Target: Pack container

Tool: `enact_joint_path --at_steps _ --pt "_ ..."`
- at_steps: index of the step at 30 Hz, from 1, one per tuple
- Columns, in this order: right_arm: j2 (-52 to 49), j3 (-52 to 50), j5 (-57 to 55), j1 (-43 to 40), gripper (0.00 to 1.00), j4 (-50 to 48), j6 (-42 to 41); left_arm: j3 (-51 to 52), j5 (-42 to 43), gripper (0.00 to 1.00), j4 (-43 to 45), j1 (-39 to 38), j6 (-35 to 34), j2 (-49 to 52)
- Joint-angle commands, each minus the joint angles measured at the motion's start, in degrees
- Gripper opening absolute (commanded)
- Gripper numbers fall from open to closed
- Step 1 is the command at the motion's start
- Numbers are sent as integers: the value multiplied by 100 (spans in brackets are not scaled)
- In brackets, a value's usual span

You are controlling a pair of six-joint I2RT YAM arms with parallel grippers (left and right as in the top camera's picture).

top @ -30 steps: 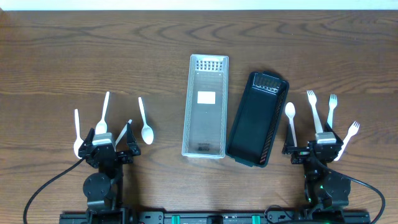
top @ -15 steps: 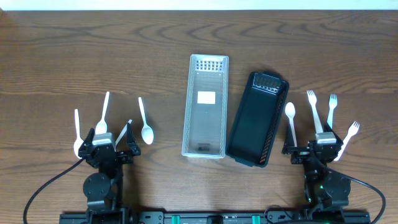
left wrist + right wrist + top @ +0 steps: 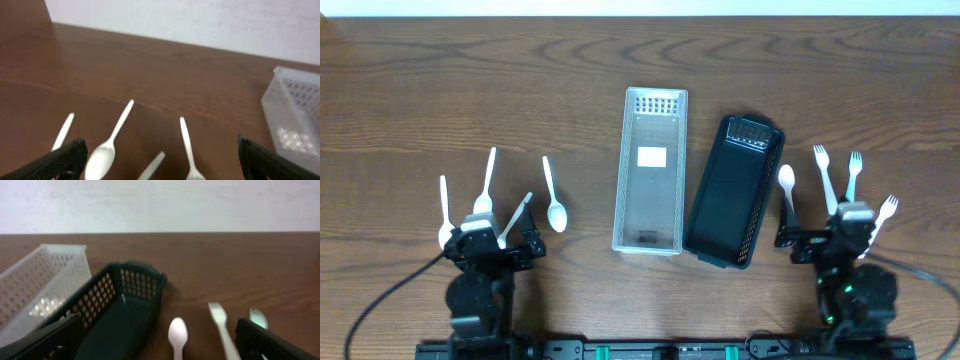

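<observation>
A clear plastic basket [image 3: 650,170] and a black basket [image 3: 733,190] lie side by side mid-table. Several white spoons lie at the left; one [image 3: 553,195] lies nearest the clear basket. One spoon [image 3: 787,190], two white forks [image 3: 825,175] and one pale green fork lie at the right. My left gripper [image 3: 492,243] is open and empty above the near side of the left spoons [image 3: 107,150]. My right gripper [image 3: 830,240] is open and empty above the near side of the right spoon [image 3: 177,335] and forks. The left wrist view shows my open left gripper [image 3: 160,150]. The right wrist view shows my open right gripper [image 3: 159,330].
The black basket [image 3: 125,310] sits tilted, its near end close to my right gripper's left finger, and the clear basket [image 3: 45,285] lies to its left. The clear basket's corner [image 3: 295,115] shows at the right of the left wrist view. A white wall runs behind the table's far edge.
Both arms have shifted slightly at the near edge of the table. Both grippers stay open and empty. Baskets and cutlery have not moved.
</observation>
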State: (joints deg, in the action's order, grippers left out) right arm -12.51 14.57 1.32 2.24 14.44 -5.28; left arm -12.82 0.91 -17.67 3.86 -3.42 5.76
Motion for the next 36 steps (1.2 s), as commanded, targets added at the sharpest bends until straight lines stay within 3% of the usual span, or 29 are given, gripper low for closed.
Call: enact_joint_path --at_steps 1,9,14,16,17,19,21,26,32,36 --pt "-1040 1292 -125 -96 99 570 111 -1241 13 98 -570 -13 -142 772" --pt "-4140 3932 -133 -120 99 2953 258 -4074 22 98 -3069 -13 -140 3547" --pt "-5337 4522 -79 -122 99 3333 227 -5062 20 98 -4004 -13 -144 4806" --pt "-5626 4520 -417 -122 83 3331 -101 -5095 20 98 -4024 -13 -162 5082" --pt "-5735 4520 -522 -122 65 3342 -260 -5095 20 98 -4028 -13 -162 5206" --pt "-5965 4520 -619 -122 40 3357 -382 -5095 20 98 -4059 -13 -162 5412" --pt "-6094 4520 -625 -120 38 3342 -494 -5095 20 99 -4094 -13 -162 5545" --pt "-6417 4518 -603 -120 17 3381 -496 -5095 20 78 -4234 -13 -162 5781" --pt "-6929 4498 -393 -105 13 3414 -496 -5090 20 43 -4273 -13 -162 5834" --pt "-7396 4498 -50 -105 14 3351 -476 -5090 20 37 -4273 -13 -162 5834"
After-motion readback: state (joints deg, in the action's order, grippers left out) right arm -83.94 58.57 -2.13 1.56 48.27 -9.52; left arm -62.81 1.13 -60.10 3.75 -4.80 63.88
